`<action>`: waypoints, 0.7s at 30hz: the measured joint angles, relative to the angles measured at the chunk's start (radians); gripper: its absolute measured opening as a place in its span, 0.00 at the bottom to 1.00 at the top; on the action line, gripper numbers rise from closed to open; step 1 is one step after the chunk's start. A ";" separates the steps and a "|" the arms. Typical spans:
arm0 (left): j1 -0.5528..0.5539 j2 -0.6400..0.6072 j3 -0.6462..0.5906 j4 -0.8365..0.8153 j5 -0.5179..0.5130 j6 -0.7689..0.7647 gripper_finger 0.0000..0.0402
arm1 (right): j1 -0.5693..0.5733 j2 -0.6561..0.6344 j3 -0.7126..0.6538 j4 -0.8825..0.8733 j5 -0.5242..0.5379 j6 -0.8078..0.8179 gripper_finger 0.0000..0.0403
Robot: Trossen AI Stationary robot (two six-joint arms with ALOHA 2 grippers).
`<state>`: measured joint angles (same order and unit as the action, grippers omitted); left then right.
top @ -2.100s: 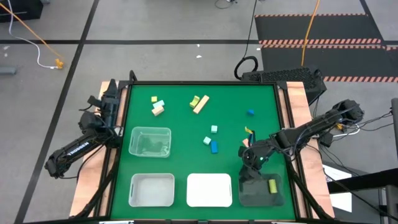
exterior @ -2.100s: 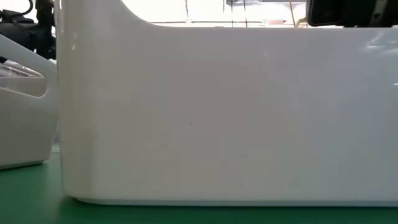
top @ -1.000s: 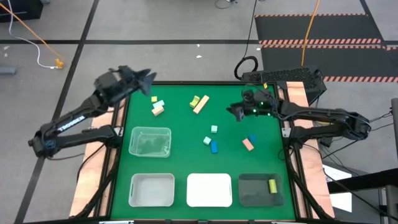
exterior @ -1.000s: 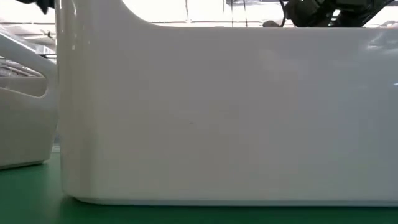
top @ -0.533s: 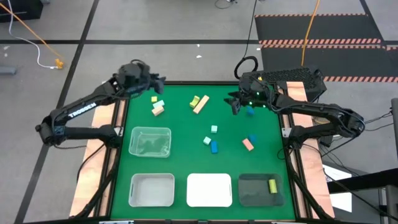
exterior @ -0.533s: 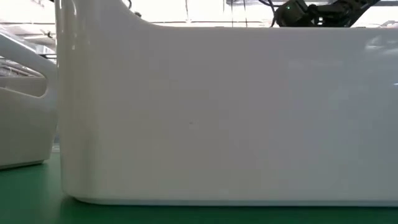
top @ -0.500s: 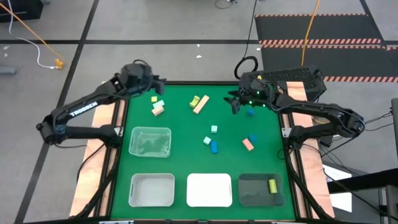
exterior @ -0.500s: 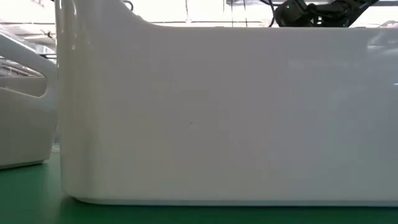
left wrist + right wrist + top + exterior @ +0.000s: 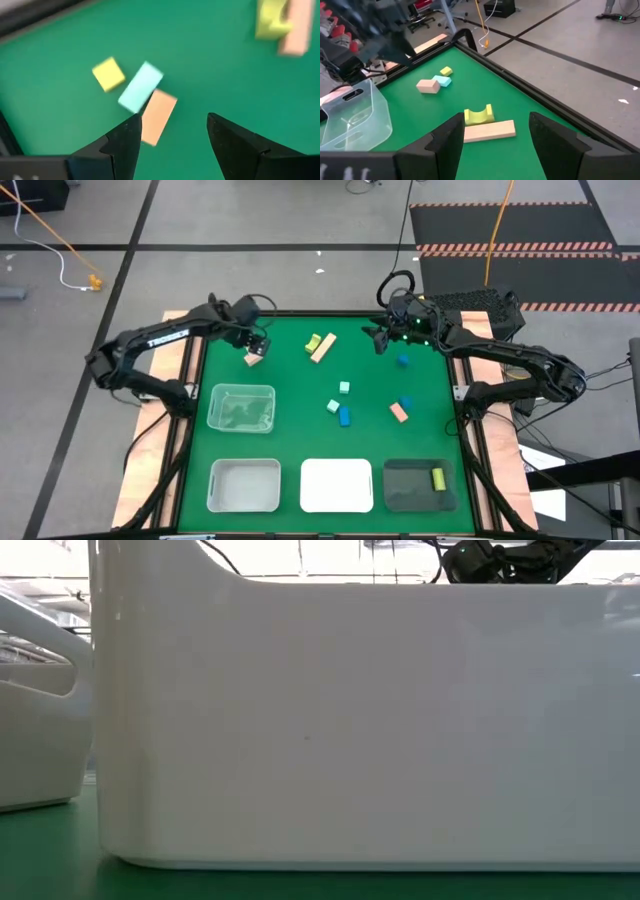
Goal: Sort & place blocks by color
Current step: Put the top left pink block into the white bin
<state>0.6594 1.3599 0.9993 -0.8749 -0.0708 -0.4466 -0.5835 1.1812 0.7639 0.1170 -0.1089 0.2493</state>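
Note:
My left gripper (image 9: 256, 340) is open and hovers over three blocks at the table's far left, touching none. In the left wrist view they are a yellow cube (image 9: 108, 74), a mint bar (image 9: 140, 93) and a tan bar (image 9: 158, 116); the tan bar lies just ahead of the gripper (image 9: 172, 135). Only the tan bar (image 9: 253, 358) shows from above. My right gripper (image 9: 379, 340) is open and empty near the far edge, facing a yellow-green arch (image 9: 478, 115) that leans against a long tan bar (image 9: 489, 131). A blue cube (image 9: 402, 361) lies beside it.
Mid-table lie two mint cubes (image 9: 344, 387), two blue blocks (image 9: 345, 416) and a pinkish-tan block (image 9: 399, 412). A clear tray (image 9: 241, 408) sits at left. Along the near edge stand a frosted tray (image 9: 244, 485), a white tray (image 9: 337, 485) and a dark tray (image 9: 410, 490) holding a yellow-green block (image 9: 437, 478).
My left gripper has swung from beyond the far-left corner toward the right and near side and has come down over the yellow, mint and tan blocks. My right gripper has moved a long way toward the far edge. No block has moved.

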 joint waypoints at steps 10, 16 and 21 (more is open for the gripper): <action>0.000 0.146 0.000 -0.010 0.000 0.122 0.56 | 0.000 0.000 0.000 -0.001 0.000 0.027 0.53; 0.006 0.222 0.000 0.013 -0.008 0.145 0.56 | 0.001 0.000 0.000 -0.001 0.000 0.045 0.53; 0.007 0.295 0.000 0.013 -0.009 0.160 0.56 | 0.001 0.000 0.000 -0.001 0.000 0.056 0.53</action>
<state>0.6662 1.6550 0.9989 -0.8621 -0.0795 -0.2863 -0.5827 1.1812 0.7639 0.1158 -0.1086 0.3054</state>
